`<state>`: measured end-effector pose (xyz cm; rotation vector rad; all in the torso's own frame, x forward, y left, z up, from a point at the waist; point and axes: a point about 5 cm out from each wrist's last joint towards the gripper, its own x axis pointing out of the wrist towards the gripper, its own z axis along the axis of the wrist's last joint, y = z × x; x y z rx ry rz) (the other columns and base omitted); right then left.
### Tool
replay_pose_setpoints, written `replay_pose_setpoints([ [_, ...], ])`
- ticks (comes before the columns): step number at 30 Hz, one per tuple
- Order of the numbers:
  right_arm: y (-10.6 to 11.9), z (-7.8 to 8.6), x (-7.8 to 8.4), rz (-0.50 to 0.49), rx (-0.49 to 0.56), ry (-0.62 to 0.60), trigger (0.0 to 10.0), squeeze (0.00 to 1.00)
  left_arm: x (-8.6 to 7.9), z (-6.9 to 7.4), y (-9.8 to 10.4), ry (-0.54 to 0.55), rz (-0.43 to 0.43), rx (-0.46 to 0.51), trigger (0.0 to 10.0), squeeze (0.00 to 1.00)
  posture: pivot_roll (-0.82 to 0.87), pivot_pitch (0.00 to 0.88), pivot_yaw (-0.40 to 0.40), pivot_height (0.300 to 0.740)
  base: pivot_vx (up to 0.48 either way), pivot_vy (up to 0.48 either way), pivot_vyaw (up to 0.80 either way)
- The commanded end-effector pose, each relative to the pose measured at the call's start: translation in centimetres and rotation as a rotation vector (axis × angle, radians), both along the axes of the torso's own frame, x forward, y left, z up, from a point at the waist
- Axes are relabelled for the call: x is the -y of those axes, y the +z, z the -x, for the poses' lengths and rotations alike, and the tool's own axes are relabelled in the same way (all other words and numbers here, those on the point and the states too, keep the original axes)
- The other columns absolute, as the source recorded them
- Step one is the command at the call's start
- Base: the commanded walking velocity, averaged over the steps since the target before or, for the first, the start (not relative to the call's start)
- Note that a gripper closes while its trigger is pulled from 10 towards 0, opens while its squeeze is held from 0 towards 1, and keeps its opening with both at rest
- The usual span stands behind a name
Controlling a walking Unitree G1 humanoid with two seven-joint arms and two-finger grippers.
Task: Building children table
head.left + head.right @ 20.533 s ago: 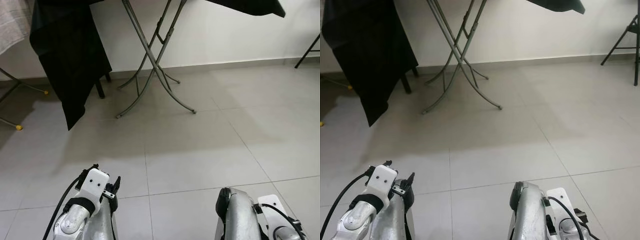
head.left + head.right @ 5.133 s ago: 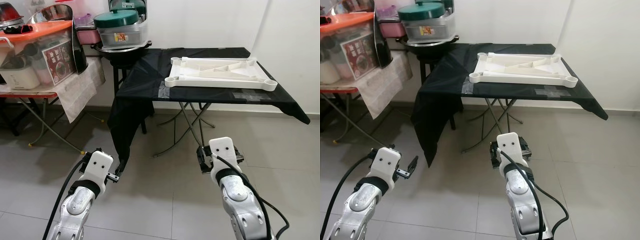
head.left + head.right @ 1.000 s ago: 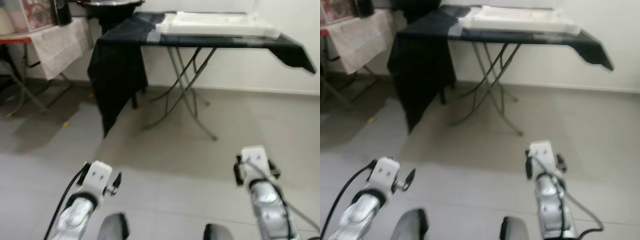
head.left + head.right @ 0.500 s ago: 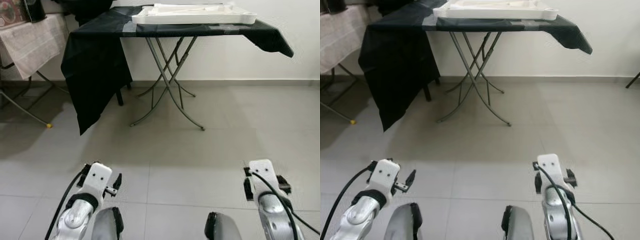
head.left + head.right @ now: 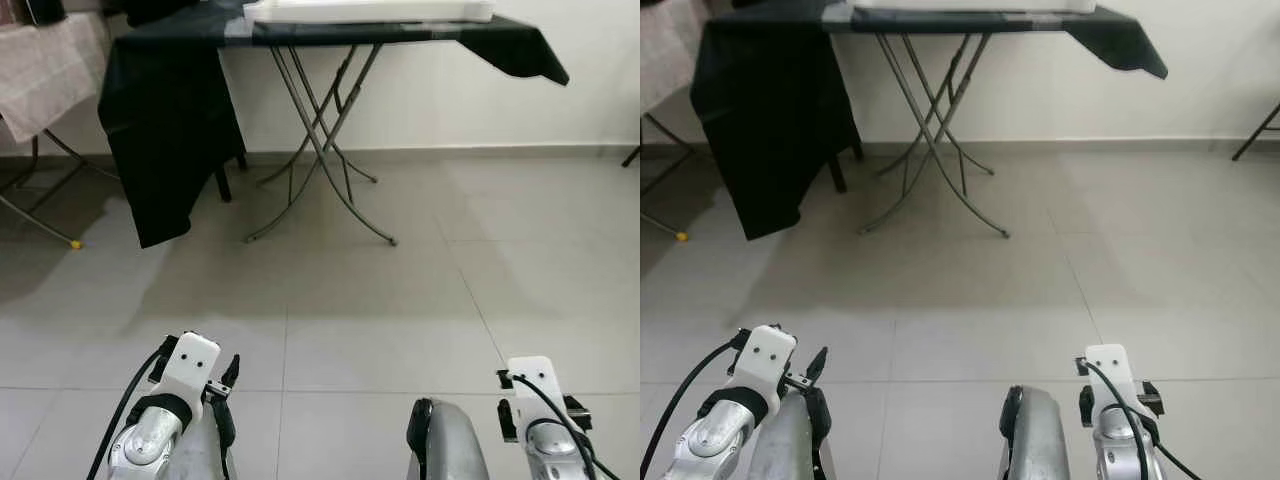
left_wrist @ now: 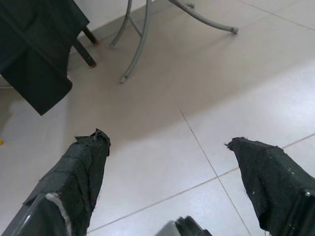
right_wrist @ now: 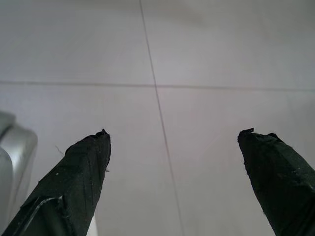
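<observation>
The white plastic children's table top (image 5: pixel 370 10) lies on a folding table draped in black cloth (image 5: pixel 300 32), at the far top of the eye views across the tiled floor. Both arms hang low in front of me, well short of that table. The left arm (image 5: pixel 186 372) is at the lower left and the right arm (image 5: pixel 533 392) at the lower right. In the left wrist view my left gripper (image 6: pixel 167 141) is open over bare floor tiles. My right gripper (image 7: pixel 173 133) is open too, with nothing between its fingers.
The black cloth (image 5: pixel 165 130) hangs down the folding table's left side, next to its crossed metal legs (image 5: pixel 320 140). A second table with a pale cloth (image 5: pixel 40 70) stands at the far left, with a yellow-capped foot (image 5: pixel 76 243). Grey floor tiles (image 5: pixel 400 290) lie between.
The camera has tilted down and shifted, so the folding table sits higher and further left in the picture. The right arm shows lower in the frame than before.
</observation>
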<state>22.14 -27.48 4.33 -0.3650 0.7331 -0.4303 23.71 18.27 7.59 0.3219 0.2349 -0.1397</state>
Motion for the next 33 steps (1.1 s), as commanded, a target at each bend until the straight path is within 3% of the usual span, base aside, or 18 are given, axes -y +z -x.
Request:
replay_pose_setpoints([
  [1,-0.3,0.2,0.5,-0.021,-0.002,-0.047,10.0,0.00,-0.2,0.3,-0.2,0.005,-0.014,-0.015,10.0,0.00,-0.02,0.000,-0.027,0.335,0.000,0.000,0.00],
  [9,-1.4,0.4,2.0,-0.038,-0.029,-0.145,10.0,0.00,-0.4,0.5,-0.1,0.005,-0.018,-0.019,10.0,0.00,-0.01,0.000,-0.025,0.300,0.000,0.000,0.00],
  [15,-2.5,0.8,3.0,-0.067,-0.064,-0.208,10.0,0.00,-0.6,0.6,0.0,0.004,-0.024,-0.021,10.0,0.00,0.00,0.000,-0.023,0.300,0.000,0.000,0.00],
  [33,-5.3,1.4,3.2,-0.071,-0.171,-0.136,10.0,0.00,-2.5,1.9,0.7,0.017,-0.073,-0.046,10.0,0.00,0.04,0.000,-0.015,0.300,0.000,0.000,0.00],
])
